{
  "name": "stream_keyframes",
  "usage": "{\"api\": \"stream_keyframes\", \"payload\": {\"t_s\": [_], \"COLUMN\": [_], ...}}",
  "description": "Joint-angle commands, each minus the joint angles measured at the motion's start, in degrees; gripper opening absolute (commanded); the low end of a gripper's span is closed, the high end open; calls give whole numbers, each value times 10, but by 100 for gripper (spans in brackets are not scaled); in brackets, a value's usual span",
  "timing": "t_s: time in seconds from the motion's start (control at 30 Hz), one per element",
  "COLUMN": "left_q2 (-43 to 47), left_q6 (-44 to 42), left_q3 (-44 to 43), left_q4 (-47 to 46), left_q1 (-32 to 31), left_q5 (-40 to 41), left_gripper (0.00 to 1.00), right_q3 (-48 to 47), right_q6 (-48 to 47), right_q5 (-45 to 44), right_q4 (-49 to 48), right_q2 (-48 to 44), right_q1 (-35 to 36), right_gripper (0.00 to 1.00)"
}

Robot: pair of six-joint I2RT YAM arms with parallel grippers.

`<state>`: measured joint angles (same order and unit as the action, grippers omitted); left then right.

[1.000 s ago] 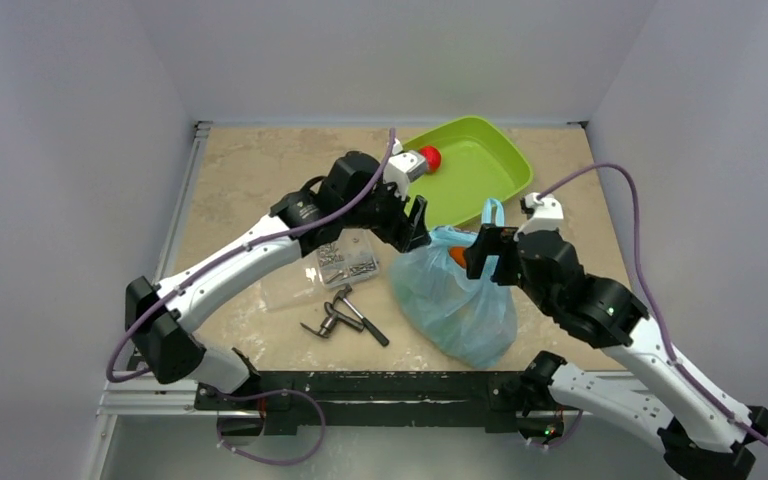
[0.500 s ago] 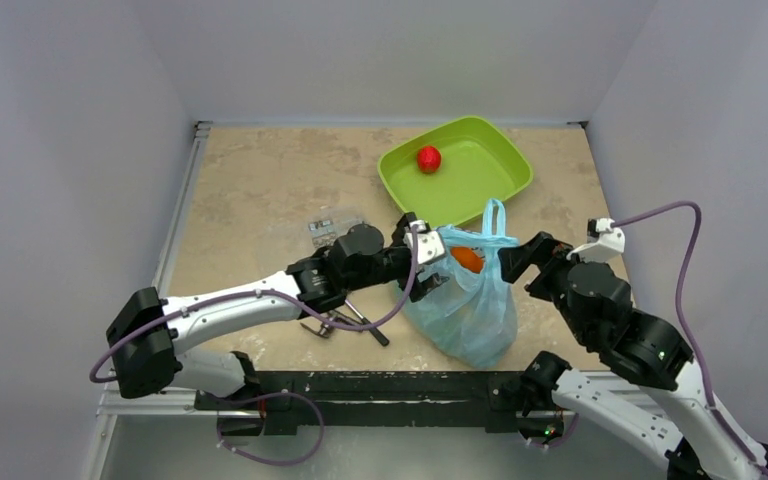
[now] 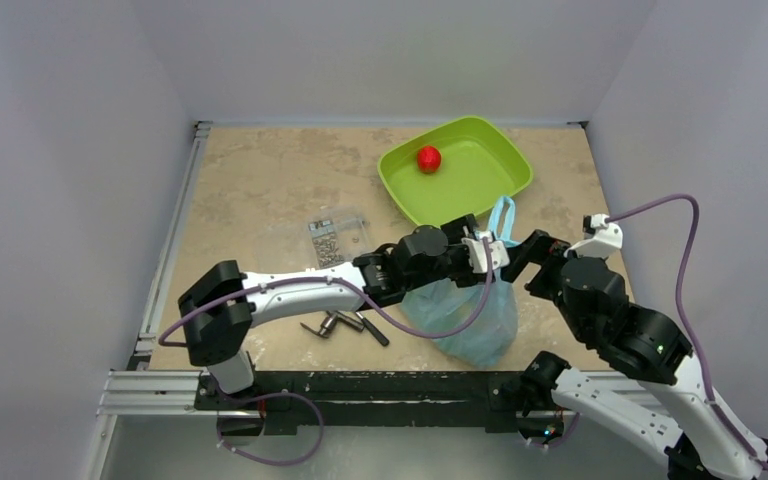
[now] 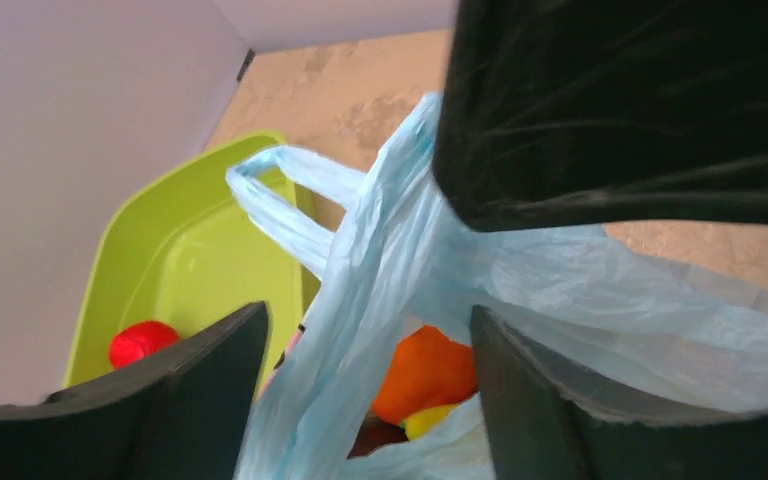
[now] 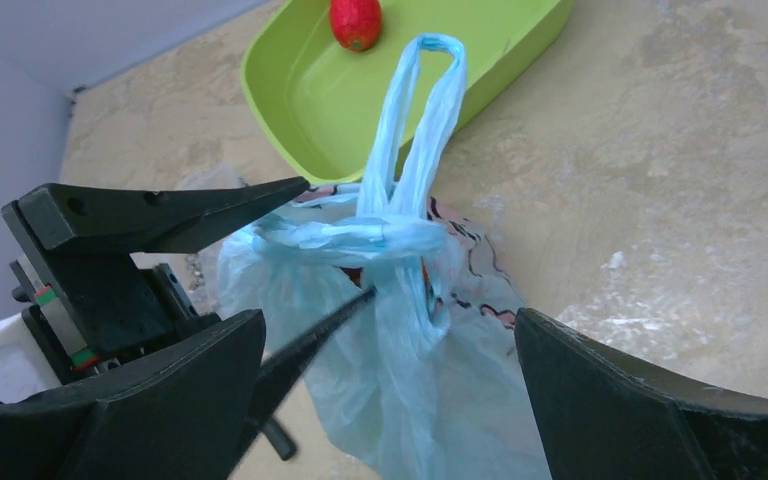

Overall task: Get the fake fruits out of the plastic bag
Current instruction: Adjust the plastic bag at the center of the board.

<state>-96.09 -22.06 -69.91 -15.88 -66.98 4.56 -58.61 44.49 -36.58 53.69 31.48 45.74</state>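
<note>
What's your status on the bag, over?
Left tool open, straddling plastic bag neck. Right tool open, facing bag, empty. Orange fruit inside; red fruit in green tray. Bunched handles cross the opening.

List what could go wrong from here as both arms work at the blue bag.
1. The left gripper stands open astride the bunched film of the plastic bag; closing may pinch plastic, not the orange fruit inside, and drag the bag.
2. The right gripper, open too, sits close to the left at the bag mouth; the two could collide.
3. The loop handles stand loose and could snag a finger.
</note>
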Motion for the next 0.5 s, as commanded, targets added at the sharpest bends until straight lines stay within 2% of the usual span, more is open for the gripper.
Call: {"api": "stream_keyframes", "payload": {"t_s": [0.0,0.07,0.1,0.13,0.17,0.23,0.47], "left_q2": [-28,-22,-11,2,19,56,178], "left_q6": [-61,-57,-50,-37,-22,16,197], "left_q3": [-45,-43,-38,-32,-27,-12,71], "left_q4": [-27,-19,-15,-10,2,26,82], "left_q1": [0,-1,-1,-1,-1,0,20], "left_q5": [53,60,62,63,61,53,14], "left_gripper": [52,34,20,10,4,0,0], "right_q3": [-22,-18,-16,-14,-11,-7,5], "right_q6": [-11,-11,-11,-11,-11,-10,-5], "right_q5": [-14,-14,-16,-19,-22,-25,-1], "right_q4": [13,17,19,21,25,27,-12], "right_q2": [-2,-3,-4,-4,-4,-7,-6], "right_q1": [-1,-1,-1,-1,0,0,0], "right_gripper": [99,99,99,99,99,99,98]}}
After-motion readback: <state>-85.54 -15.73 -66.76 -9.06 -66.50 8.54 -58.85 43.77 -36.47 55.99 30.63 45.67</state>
